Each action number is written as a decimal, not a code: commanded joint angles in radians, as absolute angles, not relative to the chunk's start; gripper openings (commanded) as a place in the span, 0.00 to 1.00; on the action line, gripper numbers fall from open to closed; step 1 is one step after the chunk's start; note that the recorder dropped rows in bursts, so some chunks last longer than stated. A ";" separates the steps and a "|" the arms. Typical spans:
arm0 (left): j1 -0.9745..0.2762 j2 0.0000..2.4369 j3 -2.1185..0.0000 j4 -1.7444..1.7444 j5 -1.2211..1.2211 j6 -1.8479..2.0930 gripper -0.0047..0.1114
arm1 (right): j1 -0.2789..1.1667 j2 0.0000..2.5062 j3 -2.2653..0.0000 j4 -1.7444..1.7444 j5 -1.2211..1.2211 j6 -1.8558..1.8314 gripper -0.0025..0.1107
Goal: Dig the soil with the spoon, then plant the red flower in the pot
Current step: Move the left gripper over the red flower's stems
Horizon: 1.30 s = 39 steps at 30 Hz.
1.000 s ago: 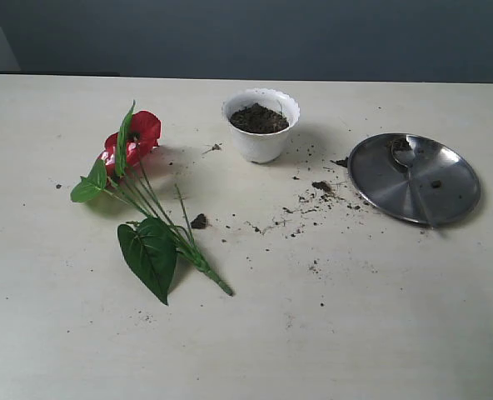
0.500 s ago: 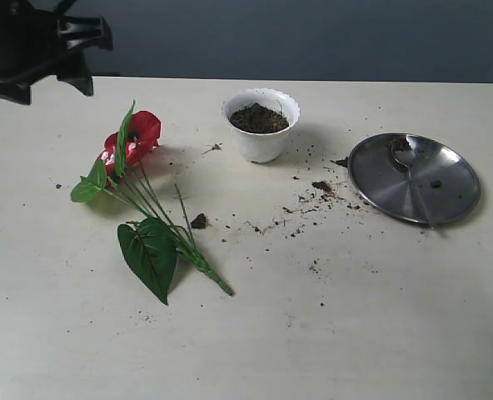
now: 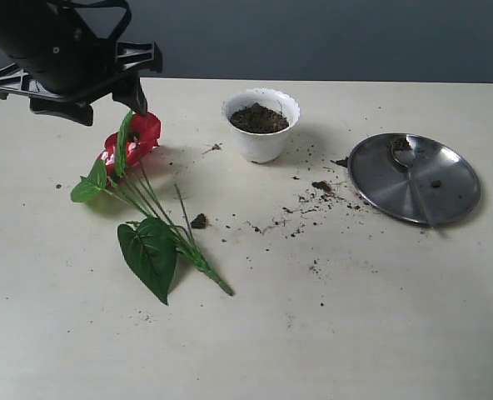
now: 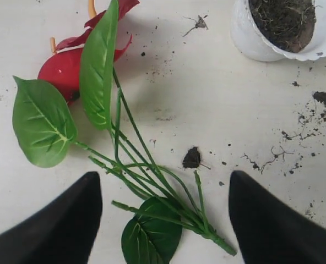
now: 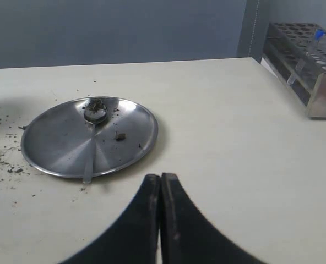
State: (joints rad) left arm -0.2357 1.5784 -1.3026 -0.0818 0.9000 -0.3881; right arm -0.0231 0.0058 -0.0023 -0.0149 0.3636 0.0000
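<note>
Planting step in hand: the spread left end effector (image 4: 163,181) hovers over the flower (image 3: 138,133), upper left; next, descend and pinch it.

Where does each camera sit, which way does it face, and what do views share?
Exterior view: off the arms, above the table, looking down across it; only the left arm shows.
Left wrist view: looks down through the open left gripper at the red flower and the pot.
Right wrist view: low, facing across the table past the shut right gripper to the steel plate with the spoon.
Shared: exterior and left wrist both show flower and pot; exterior and right wrist, plate and spoon.
</note>
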 commanded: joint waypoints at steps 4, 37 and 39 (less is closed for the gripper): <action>-0.241 1.576 -1.310 -0.100 0.860 -0.386 0.58 | -0.029 0.000 0.000 -0.015 0.360 0.000 0.02; -0.241 1.763 -1.310 -0.051 1.031 -0.543 0.92 | -0.029 0.000 0.000 -0.015 0.360 0.000 0.02; -0.241 1.763 -1.310 -0.051 1.038 -0.543 0.92 | -0.029 0.000 0.000 -0.015 0.360 0.000 0.02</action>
